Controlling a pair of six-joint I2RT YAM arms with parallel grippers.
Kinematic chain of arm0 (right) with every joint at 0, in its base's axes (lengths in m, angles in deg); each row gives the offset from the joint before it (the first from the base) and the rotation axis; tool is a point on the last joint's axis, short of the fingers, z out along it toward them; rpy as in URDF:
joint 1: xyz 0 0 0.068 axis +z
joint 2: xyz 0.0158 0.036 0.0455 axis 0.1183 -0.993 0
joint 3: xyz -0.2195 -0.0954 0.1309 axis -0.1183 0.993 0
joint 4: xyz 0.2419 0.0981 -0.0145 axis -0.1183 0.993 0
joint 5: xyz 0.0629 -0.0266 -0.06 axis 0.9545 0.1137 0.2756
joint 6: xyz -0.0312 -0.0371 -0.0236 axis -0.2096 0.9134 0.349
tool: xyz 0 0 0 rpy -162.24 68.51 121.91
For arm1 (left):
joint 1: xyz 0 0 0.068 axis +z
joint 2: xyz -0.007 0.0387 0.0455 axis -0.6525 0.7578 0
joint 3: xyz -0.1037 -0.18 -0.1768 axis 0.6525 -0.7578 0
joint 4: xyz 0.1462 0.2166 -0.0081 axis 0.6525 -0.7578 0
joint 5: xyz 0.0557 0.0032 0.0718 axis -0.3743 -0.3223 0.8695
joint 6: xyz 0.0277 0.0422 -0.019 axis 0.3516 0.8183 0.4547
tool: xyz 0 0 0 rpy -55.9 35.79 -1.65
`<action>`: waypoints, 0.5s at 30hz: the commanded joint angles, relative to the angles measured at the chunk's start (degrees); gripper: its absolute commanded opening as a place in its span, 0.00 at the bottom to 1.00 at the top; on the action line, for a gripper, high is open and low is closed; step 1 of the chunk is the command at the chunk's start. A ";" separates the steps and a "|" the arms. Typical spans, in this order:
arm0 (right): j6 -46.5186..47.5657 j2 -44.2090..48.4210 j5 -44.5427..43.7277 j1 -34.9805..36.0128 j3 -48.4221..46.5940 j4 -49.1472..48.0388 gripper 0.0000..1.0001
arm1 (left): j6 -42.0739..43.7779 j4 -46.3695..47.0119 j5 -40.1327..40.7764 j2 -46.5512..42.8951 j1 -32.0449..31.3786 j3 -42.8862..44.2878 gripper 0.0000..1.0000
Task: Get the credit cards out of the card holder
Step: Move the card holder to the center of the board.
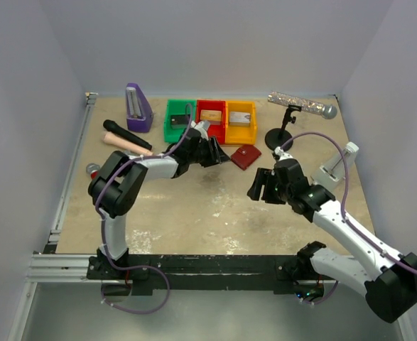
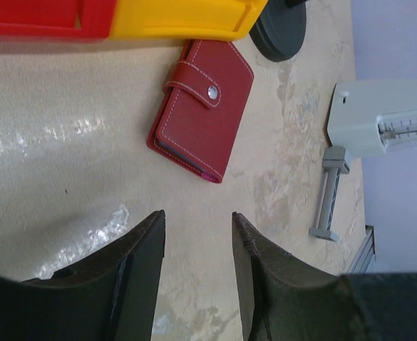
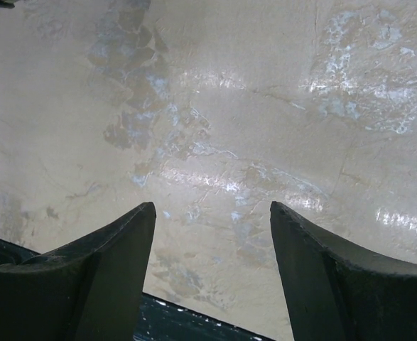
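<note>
Tabletop [image 1: 194,206] tan, scuffed, glossy in patches; pale lilac walls [image 1: 215,42] around. Holder [image 2: 201,106] snapped closed, flat beside yellow tray [image 2: 187,18]. Left claw [image 2: 197,217] slightly parted, empty, near holder. Right claw [image 3: 212,206] wide, empty.

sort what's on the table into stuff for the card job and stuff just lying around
For the job: card holder, snapped shut, no cards showing; left claw and right claw, both open, empty.

Lying about: green tray, red tray, yellow tray, purple metronome, black microphone, silver microphone on stand.
</note>
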 commanded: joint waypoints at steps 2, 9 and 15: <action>0.53 4.26 1.07 0.17 2.78 -2.76 0.70 | -1.96 8.95 3.93 2.47 -0.86 2.96 0.47; 0.79 6.28 0.45 0.17 2.17 -1.27 0.71 | -3.54 6.34 9.90 6.25 -1.83 6.73 0.47; 0.44 6.81 0.71 0.08 1.47 -0.47 0.71 | -3.72 1.85 11.93 8.53 -2.10 10.60 0.47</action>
